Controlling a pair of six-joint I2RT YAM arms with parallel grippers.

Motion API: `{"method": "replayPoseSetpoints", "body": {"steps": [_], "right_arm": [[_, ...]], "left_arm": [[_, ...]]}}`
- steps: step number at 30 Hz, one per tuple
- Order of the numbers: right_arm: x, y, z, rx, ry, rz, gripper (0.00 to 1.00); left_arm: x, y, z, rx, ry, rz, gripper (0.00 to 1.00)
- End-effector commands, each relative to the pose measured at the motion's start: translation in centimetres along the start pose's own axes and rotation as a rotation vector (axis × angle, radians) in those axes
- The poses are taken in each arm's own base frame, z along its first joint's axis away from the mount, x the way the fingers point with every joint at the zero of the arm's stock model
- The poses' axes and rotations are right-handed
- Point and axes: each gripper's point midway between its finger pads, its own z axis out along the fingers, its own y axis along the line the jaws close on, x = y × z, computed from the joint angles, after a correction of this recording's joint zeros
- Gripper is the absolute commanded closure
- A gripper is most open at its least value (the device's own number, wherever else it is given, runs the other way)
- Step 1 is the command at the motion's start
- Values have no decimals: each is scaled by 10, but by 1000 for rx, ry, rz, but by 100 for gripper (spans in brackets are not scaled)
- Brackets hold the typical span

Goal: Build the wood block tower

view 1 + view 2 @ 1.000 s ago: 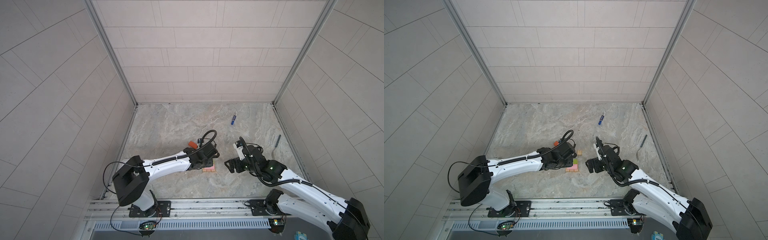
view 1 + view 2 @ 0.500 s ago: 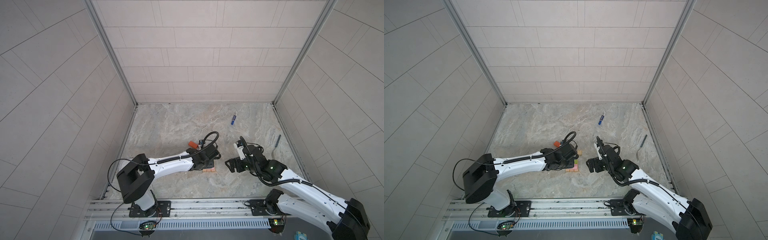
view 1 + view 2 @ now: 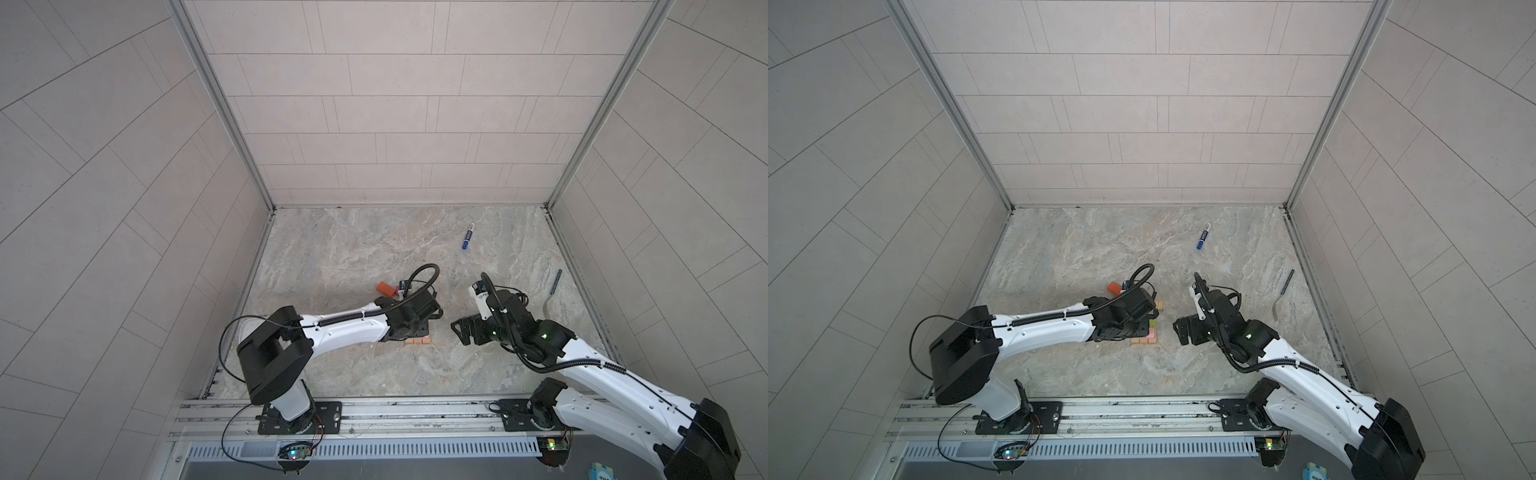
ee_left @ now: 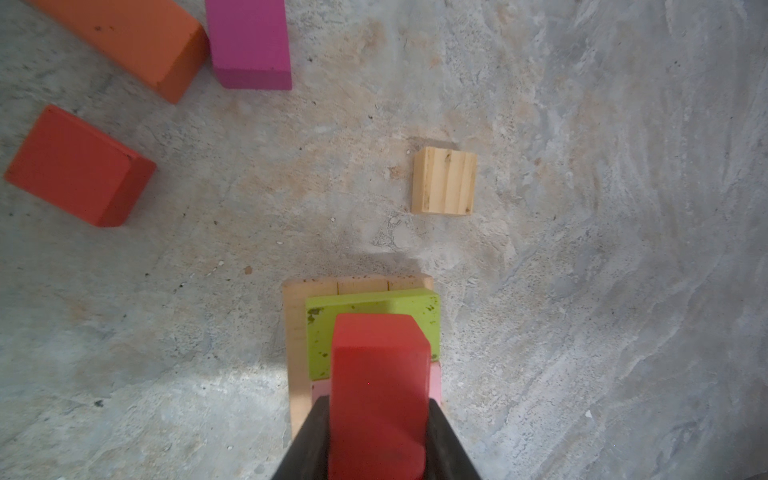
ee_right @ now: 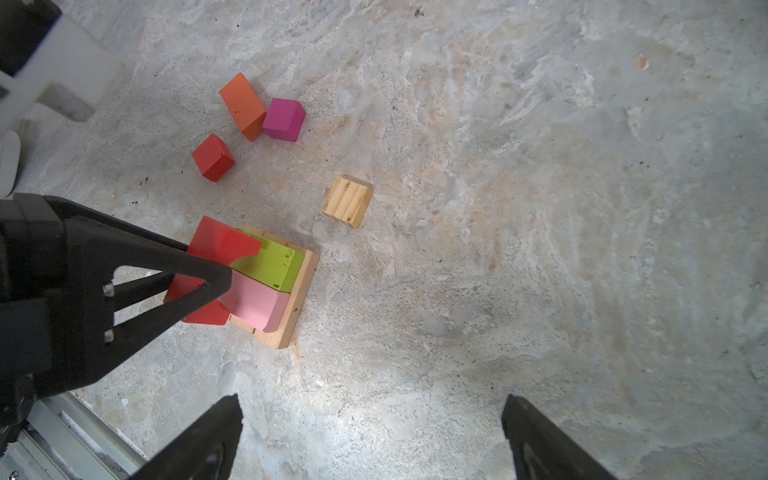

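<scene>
Down at the front-middle of the marble table, right under my left arm, the tower is two layers so far: a flat bed of tan planks with a lime-green brick and a pink brick lying side by side on top. My left gripper is clamped on the red arch, with the fingers squeezing its two sides, and it's holding the arch over those two bricks. Honestly can't tell if the arch is touching the bricks or sitting just above them. My right gripper is spread wide with nothing in it, hanging over bare table near the tower on its right. The loose pieces are all behind the tower. There's a small tan block closest to it. Further off are a red cube and an orange brick, which has a magenta cube tucked up against its end. A blue marker and a dark slim tool lie way off toward the back right, well apart from the blocks.
</scene>
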Motion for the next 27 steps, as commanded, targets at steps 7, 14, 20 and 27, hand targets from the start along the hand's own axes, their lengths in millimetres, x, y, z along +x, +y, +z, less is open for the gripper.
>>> {"method": "replayPoseSetpoints", "body": {"steps": [7, 14, 20, 27], "right_arm": [[9, -5, -1, 13, 21, -3, 1], [10, -7, -1, 16, 20, 1, 1], [10, -7, -1, 16, 20, 2, 1], [12, -8, -1, 17, 25, 4, 1]], "left_arm": [[-6, -14, 0, 15, -13, 17, 87], [-4, -9, -2, 0, -17, 17, 87], [-3, -7, -1, -7, -17, 16, 87], [-1, -5, 1, -16, -12, 22, 87]]}}
